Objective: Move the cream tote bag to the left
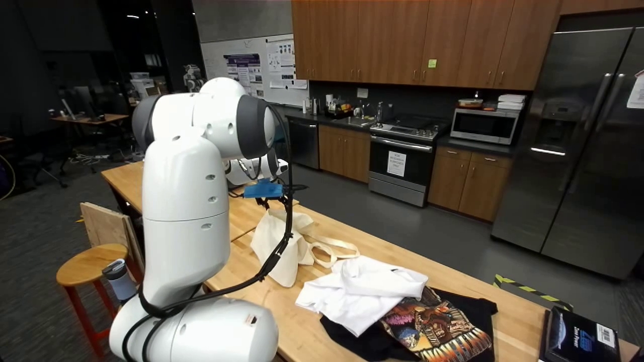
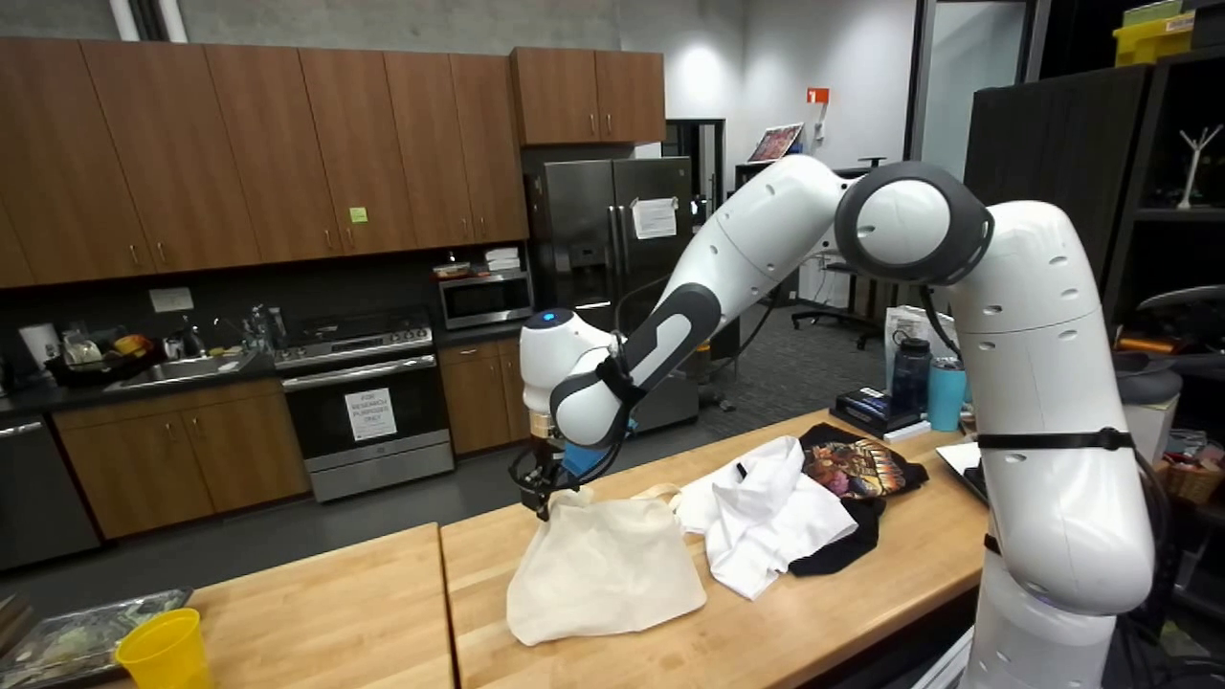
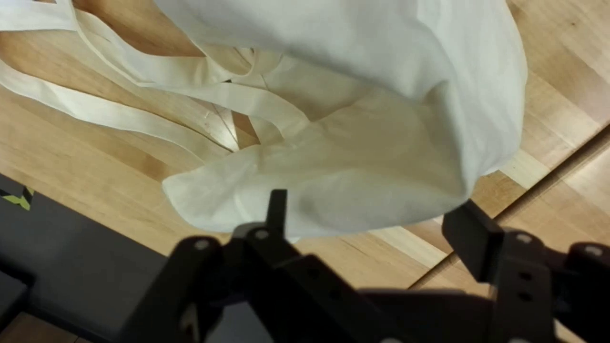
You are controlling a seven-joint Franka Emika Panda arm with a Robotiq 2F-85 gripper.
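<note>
The cream tote bag [image 2: 608,574] rests on the wooden table, its body bunched up in a soft peak. In the wrist view the bag [image 3: 343,162] fills the upper middle, with its cloth handles [image 3: 109,112] trailing off to the left. My gripper [image 2: 543,498] is raised at the bag's upper corner. Seen from the wrist, the gripper [image 3: 367,209] stands open: one finger [image 3: 276,209] lies in front of the cloth and the opposite finger [image 3: 469,238] is by the bag's edge. Whether either one touches the fabric I cannot tell.
A white shirt [image 2: 766,507] lies beside the bag, over a black garment with a colourful print [image 2: 852,464]. A seam [image 2: 445,603] divides two tabletops. A yellow cup [image 2: 167,651] and a tray [image 2: 81,636] are farther left; a black box [image 2: 866,407] and bottles [image 2: 909,378] are at the right.
</note>
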